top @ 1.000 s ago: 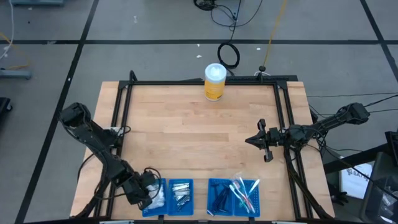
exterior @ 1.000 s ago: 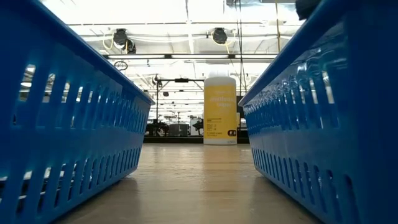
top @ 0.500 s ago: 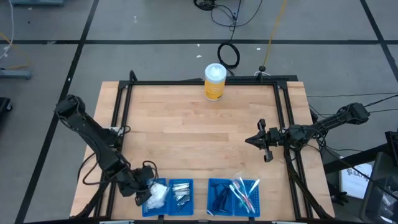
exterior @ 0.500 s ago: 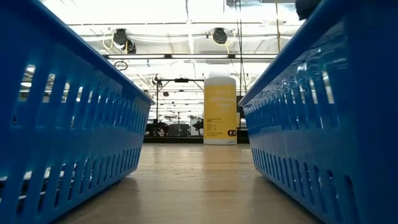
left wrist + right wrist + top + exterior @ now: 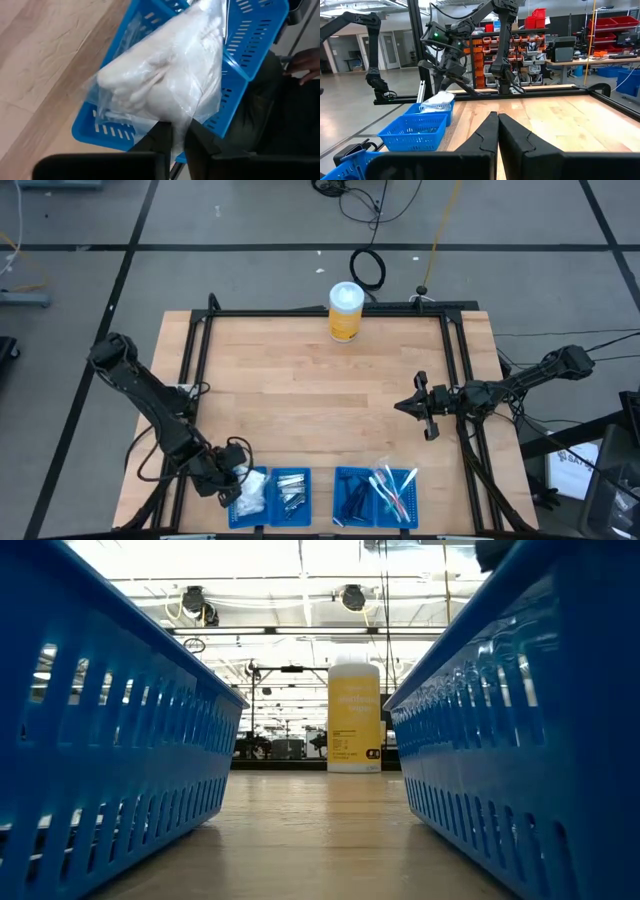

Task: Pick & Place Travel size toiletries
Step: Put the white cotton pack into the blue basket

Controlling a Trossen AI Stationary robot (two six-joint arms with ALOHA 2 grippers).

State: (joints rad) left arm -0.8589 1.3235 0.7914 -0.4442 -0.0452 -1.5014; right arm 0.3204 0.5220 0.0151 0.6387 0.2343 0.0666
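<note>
My left gripper [image 5: 233, 480] is at the table's near left, over the leftmost blue tray [image 5: 243, 515]. It is shut on a clear bag of white packets [image 5: 165, 75], which bulges over that tray [image 5: 250, 55]. The bag [image 5: 438, 101] shows at the tray's rim in the right wrist view. The neighbouring compartments hold short silver tubes [image 5: 291, 489], dark blue sticks [image 5: 352, 497] and clear-wrapped brushes [image 5: 393, 486]. My right gripper [image 5: 405, 406] hangs shut above the table's right side, pointing toward the left edge, with nothing in it [image 5: 496, 122]. My left gripper pinches a thin edge of the bag's clear film [image 5: 181, 120] between its two fingers, slanting down from the table's left side. The bag's full part spreads out beyond the fingertips over the tray. Whether it rests in the tray or hangs clear, I cannot tell.
A tall yellow canister with a white lid [image 5: 345, 311] stands at the table's far edge, seen between the tray walls in the low view [image 5: 354, 716]. A black frame [image 5: 320, 312] rims the table. A person's hand [image 5: 305, 62] shows beyond the near edge. Bare wood [image 5: 320, 400] lies mid-table.
My left gripper has gone up a little and drawn slightly toward the table's left edge above the leftmost tray. The bag of white packets stays over that tray.
</note>
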